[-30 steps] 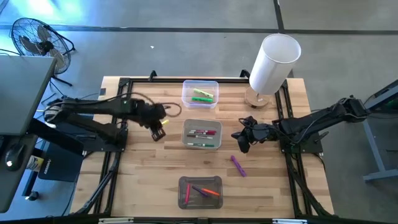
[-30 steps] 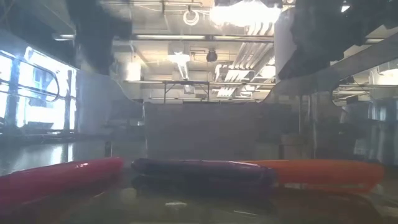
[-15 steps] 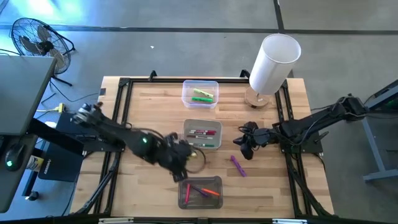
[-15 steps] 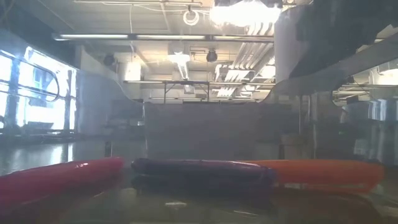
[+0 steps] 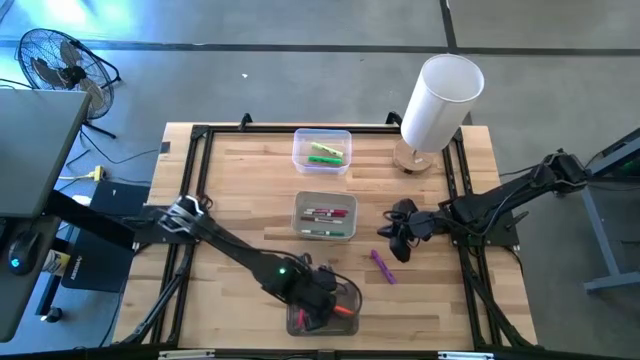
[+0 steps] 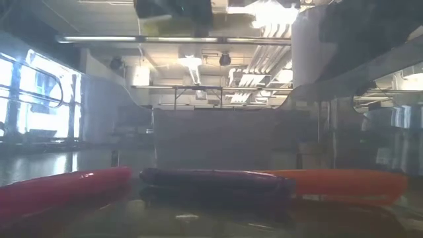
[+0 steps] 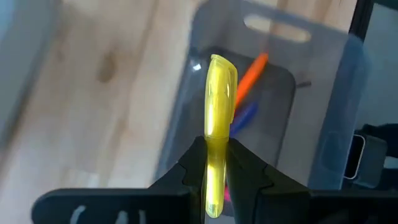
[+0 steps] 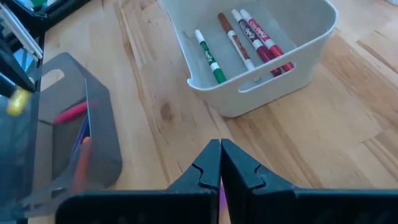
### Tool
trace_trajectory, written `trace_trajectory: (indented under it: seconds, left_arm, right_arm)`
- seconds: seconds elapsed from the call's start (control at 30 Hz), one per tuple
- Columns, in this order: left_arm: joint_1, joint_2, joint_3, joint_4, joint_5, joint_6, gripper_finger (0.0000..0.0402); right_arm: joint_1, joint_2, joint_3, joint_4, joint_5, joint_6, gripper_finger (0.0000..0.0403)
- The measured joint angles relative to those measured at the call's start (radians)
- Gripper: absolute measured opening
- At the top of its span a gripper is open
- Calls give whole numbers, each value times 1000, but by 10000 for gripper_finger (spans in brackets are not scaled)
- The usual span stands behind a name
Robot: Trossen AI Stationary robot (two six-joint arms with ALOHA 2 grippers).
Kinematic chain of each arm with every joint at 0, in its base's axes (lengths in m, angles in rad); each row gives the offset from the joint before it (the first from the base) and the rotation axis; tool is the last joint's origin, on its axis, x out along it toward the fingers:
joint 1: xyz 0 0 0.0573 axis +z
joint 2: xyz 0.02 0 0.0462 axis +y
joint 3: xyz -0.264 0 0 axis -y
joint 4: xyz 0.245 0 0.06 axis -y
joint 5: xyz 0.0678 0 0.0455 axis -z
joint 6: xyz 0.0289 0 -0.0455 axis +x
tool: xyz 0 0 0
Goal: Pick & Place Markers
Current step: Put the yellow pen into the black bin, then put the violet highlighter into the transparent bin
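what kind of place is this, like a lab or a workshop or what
Probably a robotics lab or test floor in an industrial-type building: a wooden worktable on bare concrete, a floor fan beside it, and exposed ducts and strip lights overhead in the low view.

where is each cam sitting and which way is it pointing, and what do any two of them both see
High view: overhead, straight down on the wooden table; both arms show.
Low view: table height, level, just outside the clear near bin, facing its red, purple, orange markers.
Left wrist view: past the left gripper, shut on a yellow marker, above that bin.
Right wrist view: past the shut right gripper, toward the white middle bin.
Shared: both wrist views see the near bin.
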Motion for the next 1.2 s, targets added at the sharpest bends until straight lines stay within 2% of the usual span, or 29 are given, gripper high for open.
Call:
trace_trajectory:
  seconds: [0.3, 0.57, 0.9, 1.07, 1.2]
  left_arm:
    - [0, 68, 7, 40, 109, -84, 49]
    - [0, 71, 7, 54, 106, -86, 108]
    - [2, 44, 6, 42, 98, -79, 118]
    - [10, 1, 6, 42, 102, -17, 97]
    - [29, -28, 6, 13, 83, 45, 32]
  right_arm:
    - [5, 0, 0, -35, -21, 0, 0]
    - [5, 0, 0, -41, -26, 0, 0]
    - [5, 0, 0, -42, -26, 0, 0]
    - [5, 0, 0, -42, -26, 0, 0]
    - [5, 0, 0, -42, -26, 0, 0]
